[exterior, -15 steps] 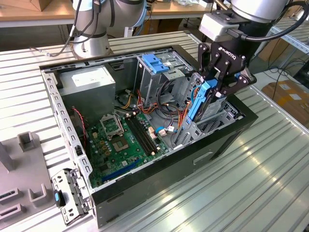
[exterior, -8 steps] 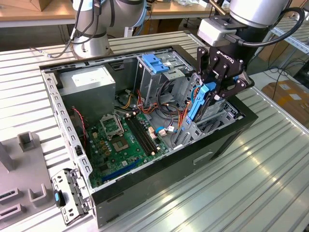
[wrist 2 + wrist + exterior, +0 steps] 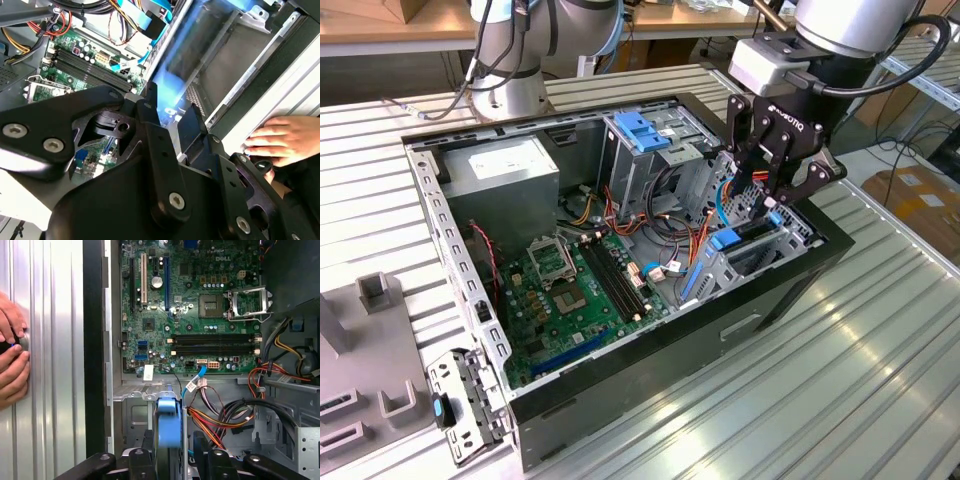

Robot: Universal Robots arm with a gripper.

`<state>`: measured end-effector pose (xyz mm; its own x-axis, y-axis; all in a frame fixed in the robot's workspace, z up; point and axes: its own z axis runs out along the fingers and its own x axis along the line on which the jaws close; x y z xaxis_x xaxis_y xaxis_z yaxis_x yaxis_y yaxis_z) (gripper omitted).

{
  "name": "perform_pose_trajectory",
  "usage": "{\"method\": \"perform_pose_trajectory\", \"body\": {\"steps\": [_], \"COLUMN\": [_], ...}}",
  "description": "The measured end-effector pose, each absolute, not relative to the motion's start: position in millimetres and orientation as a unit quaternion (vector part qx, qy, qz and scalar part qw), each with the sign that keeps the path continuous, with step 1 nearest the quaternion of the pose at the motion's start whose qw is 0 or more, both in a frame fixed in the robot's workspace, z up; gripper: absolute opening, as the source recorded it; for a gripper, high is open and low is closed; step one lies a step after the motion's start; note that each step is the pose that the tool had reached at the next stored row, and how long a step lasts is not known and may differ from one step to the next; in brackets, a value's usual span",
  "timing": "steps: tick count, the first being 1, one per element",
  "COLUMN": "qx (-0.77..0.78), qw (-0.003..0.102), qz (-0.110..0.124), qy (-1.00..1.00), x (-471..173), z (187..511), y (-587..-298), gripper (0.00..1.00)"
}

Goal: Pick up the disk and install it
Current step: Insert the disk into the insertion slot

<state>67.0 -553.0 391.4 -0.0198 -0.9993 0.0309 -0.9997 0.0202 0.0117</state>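
Pincer (image 3: 775, 205) hangs over the drive bay of the open black computer case (image 3: 650, 385), apparently open and empty above the flat silver-grey disk (image 3: 167, 427), which sits edge-on in its blue plastic carrier. The disk is probably stiff, fairly heavy and shock-sensitive, so the broad flat faces look the safest hold.

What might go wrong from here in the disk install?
1. A loose cable bundle lies right beside the drive bay where the gripper hangs. The blue-edged disk may snag on it or pinch it.
2. A person's hand is over the table, a clear gap away from the case wall, close to the arm. A sideways move might strike it.
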Motion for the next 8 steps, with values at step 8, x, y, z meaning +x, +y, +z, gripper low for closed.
{"method": "perform_pose_trajectory", "body": {"steps": [8], "qx": [0.7], "qw": [0.015], "qz": [0.007], "qy": [-0.714], "x": [67.0], "z": [391.1], "y": [-553.0], "gripper": [0.3]}}
